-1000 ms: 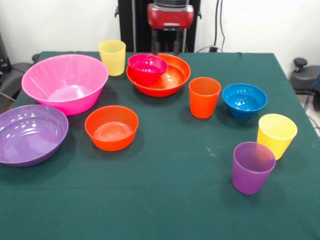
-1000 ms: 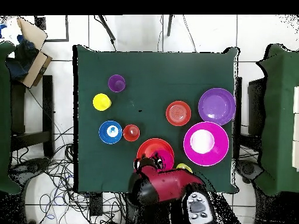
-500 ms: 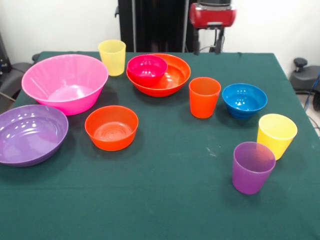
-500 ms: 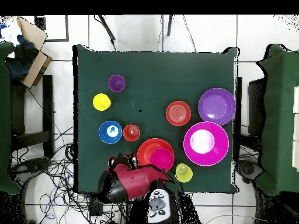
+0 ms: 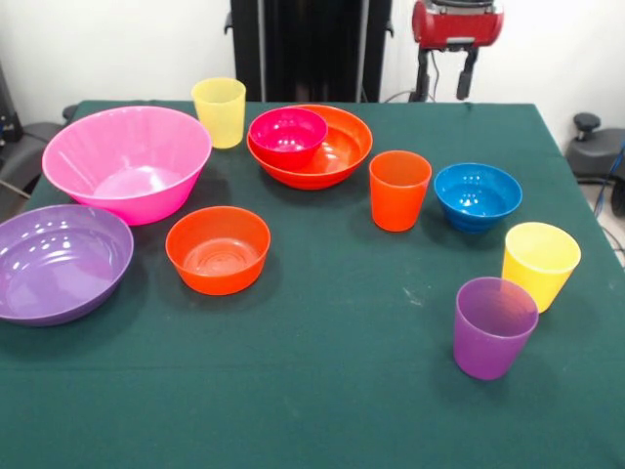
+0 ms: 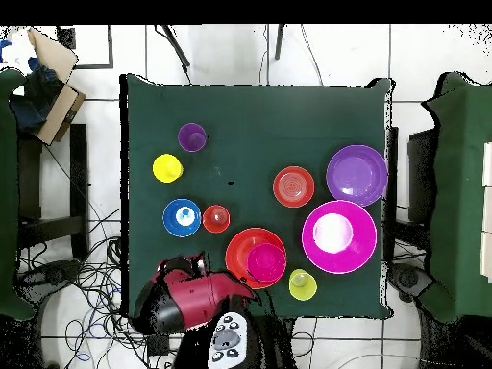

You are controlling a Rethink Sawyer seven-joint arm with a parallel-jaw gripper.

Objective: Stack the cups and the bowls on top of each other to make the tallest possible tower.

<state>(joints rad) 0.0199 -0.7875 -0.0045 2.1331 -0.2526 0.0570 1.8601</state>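
- A dark green cloth (image 5: 322, 391) with a matte, felt-like surface covers the rectangular table; a few pale specks mark it near the purple cup.
- Behind the table stands a white wall with a black pedestal column (image 5: 311, 49). From overhead, a pale tiled floor (image 6: 240, 53) runs round the table, with loose black cables (image 6: 91, 279) strewn on it and a cardboard box (image 6: 53, 72) at one corner.
- The gripper (image 5: 445, 76) hangs from a red and black arm above the far edge, right of the pedestal, over no dish. Two dark fingers (image 5: 424, 74) stand apart with nothing between them.
- All the dishes are smooth, glossy plastic, round, each in a single colour.
- The big pink bowl (image 5: 127, 161), deep and flared, sits far left and holds nothing; no tower has been built on it.
- The wide shallow purple bowl (image 5: 59, 262) lies at the left edge, nearer than the pink one.
- A small orange bowl (image 5: 218, 249) sits just right of the purple bowl.
- The magenta bowl (image 5: 287, 135) rests inside the wide orange bowl (image 5: 337, 156), towards its left side, at far centre.
- A pale yellow cup (image 5: 219, 111), tapered and slightly translucent, stands between the pink bowl and the wide orange bowl.
- The orange cup (image 5: 398, 190) and the blue bowl (image 5: 478, 195) stand side by side, right of centre.
- A second yellow cup (image 5: 540, 265) and the purple cup (image 5: 494, 326) stand close together at near right.
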